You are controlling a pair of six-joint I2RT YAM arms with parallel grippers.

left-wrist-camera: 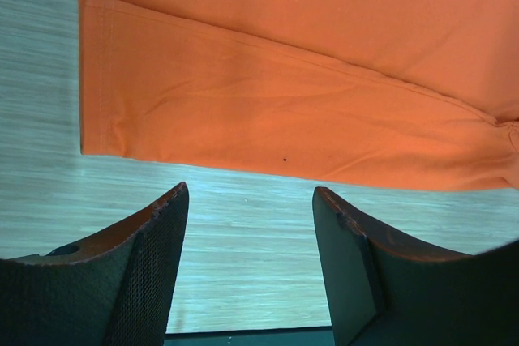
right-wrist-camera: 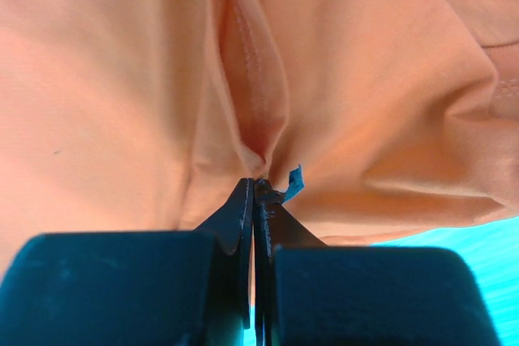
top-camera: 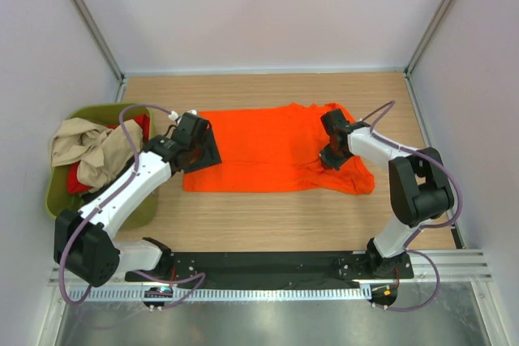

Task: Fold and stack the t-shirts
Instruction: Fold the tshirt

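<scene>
Where the olive-green plastic tub [top-camera: 55, 198] sits at the left edge of the light wooden table [top-camera: 284, 220], a crumpled beige cloth t-shirt [top-camera: 85, 147] lies heaped in it, with a red cloth t-shirt [top-camera: 79, 178] showing underneath and at its far side. Just right of the tub, the white left arm [top-camera: 134, 188] reaches forward past the tub's right side. Its black left tool [left-wrist-camera: 250, 200] is at the left end of the bright orange cloth t-shirt [top-camera: 268, 147]. From the left wrist view, the two fingers [left-wrist-camera: 154, 265] of this tool are spread wide with nothing between them and bare table below. The stitched hem and corner of the orange shirt lie just ahead of the fingertips, apart from them.

The orange shirt lies across the middle of the table, mostly flat and roughly rectangular, with its long side running left to right. Its left end is straight and smooth. Its right end is bunched and uneven, with cloth pushed out toward the near right.

At that right end, the right tool [right-wrist-camera: 258, 188] is pressed together on a raised ridge of orange cloth, pinching it. In the right wrist view, creases run away from the pinch across the shirt, and a sliver of table shows at the lower right. The right arm [top-camera: 405, 192] bends back from there toward its base at the near edge.
</scene>
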